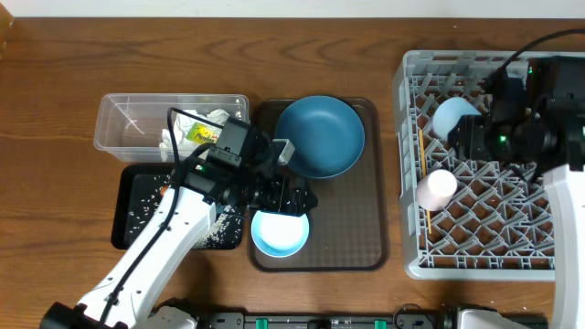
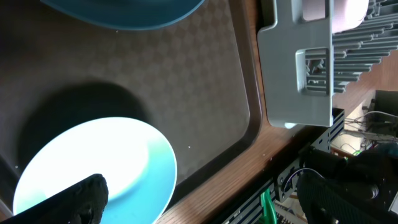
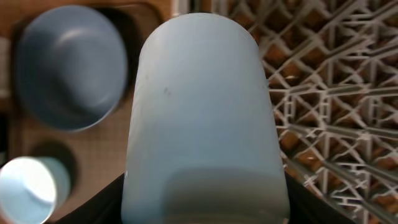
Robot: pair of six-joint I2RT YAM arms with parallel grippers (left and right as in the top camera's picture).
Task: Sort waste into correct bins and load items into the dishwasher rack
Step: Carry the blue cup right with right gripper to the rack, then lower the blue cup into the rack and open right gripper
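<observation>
My left gripper (image 1: 294, 196) hangs open over the light blue bowl (image 1: 281, 234) on the brown tray (image 1: 366, 228). In the left wrist view one finger (image 2: 78, 199) is above the bowl's inside (image 2: 93, 162), the other far out past the tray's edge, with nothing gripped. The darker blue bowl (image 1: 320, 135) lies behind the light blue one. My right gripper (image 1: 473, 128) is shut on the light blue cup (image 3: 205, 106), held over the grey dishwasher rack (image 1: 411, 265) at its back left. A pinkish cup (image 1: 437, 186) lies in the rack beside a chopstick (image 1: 422, 174).
The clear tub (image 1: 128, 123) at back left holds crumpled white paper and a yellow-green wrapper (image 1: 201, 133). In front of it the black bin (image 1: 137, 206) has scattered rice grains. The rack's near corner (image 2: 298, 81) stands close to the tray's right edge.
</observation>
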